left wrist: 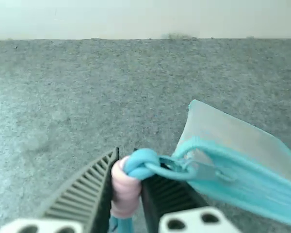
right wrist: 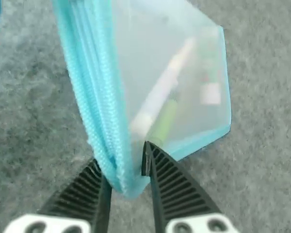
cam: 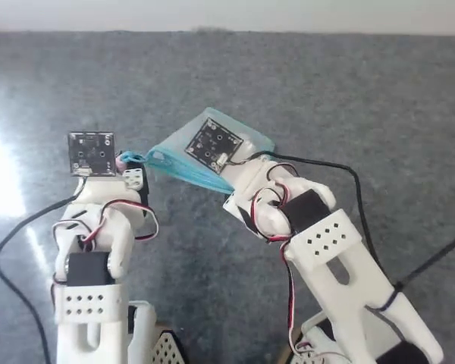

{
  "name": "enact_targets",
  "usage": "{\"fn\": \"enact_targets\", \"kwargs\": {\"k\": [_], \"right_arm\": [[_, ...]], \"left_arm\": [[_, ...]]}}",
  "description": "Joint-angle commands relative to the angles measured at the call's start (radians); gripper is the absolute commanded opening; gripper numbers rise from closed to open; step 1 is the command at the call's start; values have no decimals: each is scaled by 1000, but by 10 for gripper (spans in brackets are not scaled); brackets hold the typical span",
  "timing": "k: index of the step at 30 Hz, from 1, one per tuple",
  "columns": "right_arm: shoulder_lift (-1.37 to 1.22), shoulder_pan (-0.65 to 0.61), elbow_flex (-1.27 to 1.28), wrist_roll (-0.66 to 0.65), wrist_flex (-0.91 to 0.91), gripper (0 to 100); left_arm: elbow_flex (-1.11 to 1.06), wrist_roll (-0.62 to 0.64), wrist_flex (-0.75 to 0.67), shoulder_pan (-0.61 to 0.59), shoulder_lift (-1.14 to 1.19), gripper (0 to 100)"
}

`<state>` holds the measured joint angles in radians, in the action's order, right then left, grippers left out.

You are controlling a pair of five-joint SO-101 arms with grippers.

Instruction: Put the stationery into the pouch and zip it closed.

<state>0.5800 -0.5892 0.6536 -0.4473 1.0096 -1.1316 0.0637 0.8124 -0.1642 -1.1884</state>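
Observation:
The pouch (cam: 183,155) is translucent with a blue zipper edge, held up between the two arms over the grey table. My left gripper (left wrist: 126,175) is shut on the zipper pull (left wrist: 136,167), a blue loop with a pink bead, at the pouch's (left wrist: 237,145) end. At the opposite end, my right gripper (right wrist: 123,167) is shut on the zipper edge of the pouch (right wrist: 174,82). Stationery (right wrist: 160,104) shows through the pouch wall: a white pen, a green pen and a small pale piece. In the high view the left gripper (cam: 129,161) sits left of the pouch and the right gripper (cam: 231,178) is mostly hidden under its own camera.
Grey carpet-like table surface (cam: 349,98) lies all around, with a pale wall along the far edge. Black cables (cam: 349,171) run from both arms toward the near side.

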Motion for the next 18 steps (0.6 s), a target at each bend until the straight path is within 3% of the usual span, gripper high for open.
{"fn": "enact_targets", "kwargs": {"k": [1,13,15,18], "right_arm": [[91,91,83,-57,-13,8],[248,236,169,-132,-5,8],[236,237,167,-100,-4,12],[237,239,167,-75,27,80]], "left_arm": [[61,-21,-3,-63,-12,10],[-15,-71,-46,-55,-18,19],[-16,-71,-37,-28,-18,87],[-16,-71,5,38,-20,284]]}}
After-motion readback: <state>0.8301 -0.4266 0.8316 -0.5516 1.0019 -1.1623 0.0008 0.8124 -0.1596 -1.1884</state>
